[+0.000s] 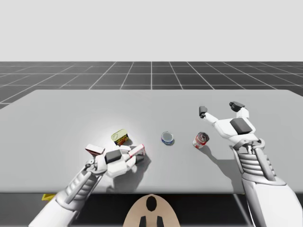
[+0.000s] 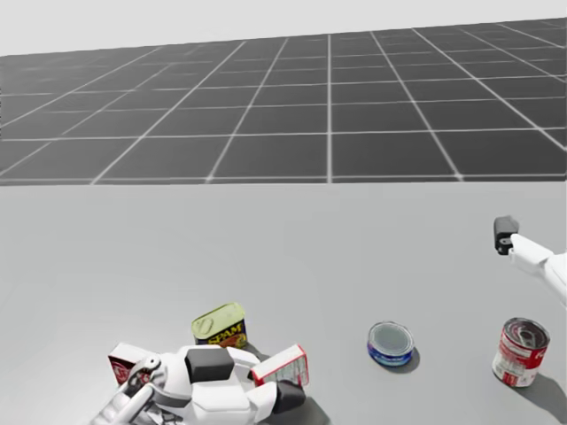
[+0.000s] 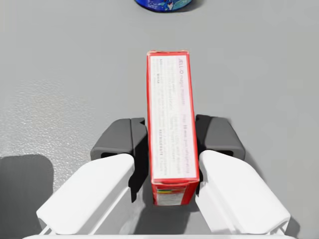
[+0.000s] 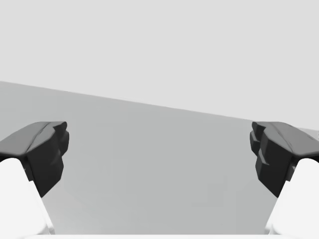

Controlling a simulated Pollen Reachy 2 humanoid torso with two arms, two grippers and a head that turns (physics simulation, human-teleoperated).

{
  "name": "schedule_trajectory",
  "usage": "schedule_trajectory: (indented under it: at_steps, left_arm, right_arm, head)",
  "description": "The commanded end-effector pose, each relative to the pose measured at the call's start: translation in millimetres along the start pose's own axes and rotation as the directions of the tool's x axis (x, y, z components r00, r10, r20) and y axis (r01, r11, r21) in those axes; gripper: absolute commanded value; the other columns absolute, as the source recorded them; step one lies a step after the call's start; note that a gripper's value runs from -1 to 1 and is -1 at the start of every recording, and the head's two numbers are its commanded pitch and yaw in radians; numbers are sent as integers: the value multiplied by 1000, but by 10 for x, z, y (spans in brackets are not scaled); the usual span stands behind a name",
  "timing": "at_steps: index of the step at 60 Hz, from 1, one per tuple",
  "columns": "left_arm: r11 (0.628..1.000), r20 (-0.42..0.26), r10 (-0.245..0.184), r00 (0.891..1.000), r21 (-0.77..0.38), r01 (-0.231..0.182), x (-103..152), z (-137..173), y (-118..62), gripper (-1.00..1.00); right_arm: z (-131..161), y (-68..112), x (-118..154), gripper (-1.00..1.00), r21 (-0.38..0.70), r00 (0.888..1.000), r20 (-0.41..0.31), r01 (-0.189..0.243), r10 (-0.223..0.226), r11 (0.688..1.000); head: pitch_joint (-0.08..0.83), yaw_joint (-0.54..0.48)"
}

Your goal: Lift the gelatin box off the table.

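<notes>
Left claw (image 3: 171, 137): narrow, both dark pads (image 3: 122, 137) pressed flat on the two broad faces of the gelatin box (image 3: 172, 124). We count this as a closed grasp.

Gelatin box: red with white panels, standing on a long thin edge between the pads, its far end jutting ahead of them. From the high view we judge it at or barely above the worktop (image 1: 71, 113), near the front edge and left of centre.

Step in hand: grip made, lift not yet evident. The next move calls for a straight rise with the squeeze kept firm, since the pads hold only the box's rear half.

Left arm (image 1: 75, 187): low and nearly level, reaching in from the front-left corner, claw pointing along the worktop toward the blue round tin (image 3: 164, 4).

Right claw (image 1: 219, 109): wide, holding nothing, raised above the worktop on an upturned wrist.

Nearby: yellow tin (image 1: 120, 137) just behind the left claw; darker red box (image 1: 94, 150) beside the left wrist; red and white can (image 1: 200, 140) near the right arm (image 1: 251, 161).
</notes>
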Motion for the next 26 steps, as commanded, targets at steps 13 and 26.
schedule_trajectory:
  at_steps: [13,26]
  left_arm:
    - [988,190,-95,977,139,69,794,628,38,1000]
    - [968,343,-163,925,238,82,1369,1044,-42,1000]
  right_arm:
    - [-9,-7,9,-1000,-26,1000,-1,0,0,1000]
    - [-12,-39,-4,-1000,-21,1000,-12,-9,9,1000]
  head:
    - [349,107]
    - [341,108]
